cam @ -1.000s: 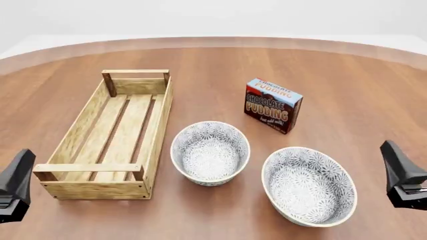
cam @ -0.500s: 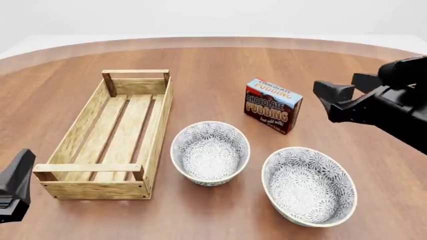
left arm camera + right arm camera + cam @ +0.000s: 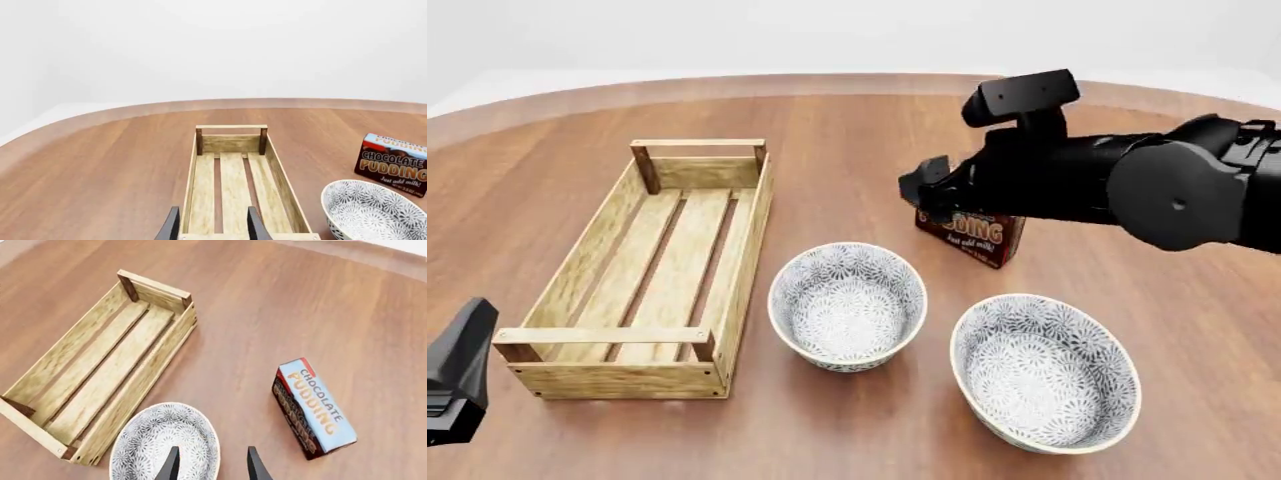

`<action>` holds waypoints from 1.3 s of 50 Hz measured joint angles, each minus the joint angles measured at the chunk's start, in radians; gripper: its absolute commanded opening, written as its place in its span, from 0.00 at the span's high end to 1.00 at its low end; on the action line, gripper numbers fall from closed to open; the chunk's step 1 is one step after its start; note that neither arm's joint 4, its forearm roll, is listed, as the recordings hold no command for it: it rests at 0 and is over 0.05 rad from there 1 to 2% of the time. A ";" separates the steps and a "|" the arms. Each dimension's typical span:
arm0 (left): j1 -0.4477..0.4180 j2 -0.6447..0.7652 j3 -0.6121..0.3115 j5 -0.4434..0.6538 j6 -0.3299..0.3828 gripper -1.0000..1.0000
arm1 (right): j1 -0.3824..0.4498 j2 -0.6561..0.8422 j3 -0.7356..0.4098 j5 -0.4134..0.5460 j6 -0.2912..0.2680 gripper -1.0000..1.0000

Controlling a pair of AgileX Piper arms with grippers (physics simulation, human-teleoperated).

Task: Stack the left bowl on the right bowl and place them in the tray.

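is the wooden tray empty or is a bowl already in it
Empty. The tray shows only bare slats in every view, and both bowls, the left bowl and the right bowl, sit apart on the table beside it.

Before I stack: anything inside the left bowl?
Nothing shows inside the left bowl, only its patterned lining. The right gripper hangs above it, open. In the right wrist view the bowl's near part is cut off.

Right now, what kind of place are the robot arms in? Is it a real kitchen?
Probably not a real kitchen: it looks like a computer-made test scene. There is just a round wooden table against blank white, with a tray, two patterned bowls and a pudding box laid out.
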 measured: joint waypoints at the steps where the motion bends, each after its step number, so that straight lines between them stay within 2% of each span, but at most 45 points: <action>1: 0.000 0.000 0.000 0.000 0.000 0.00 | 0.008 0.014 -0.008 0.006 0.003 0.00; 14: 0.000 0.000 0.000 0.000 0.000 0.00 | 0.071 0.168 -0.058 0.048 0.042 0.00; 35: 0.000 0.000 0.000 0.000 0.000 0.00 | 0.061 0.254 -0.065 0.052 0.051 0.00; 65: 0.000 0.000 0.000 0.000 0.000 0.00 | 0.066 0.352 -0.023 -0.034 0.081 0.00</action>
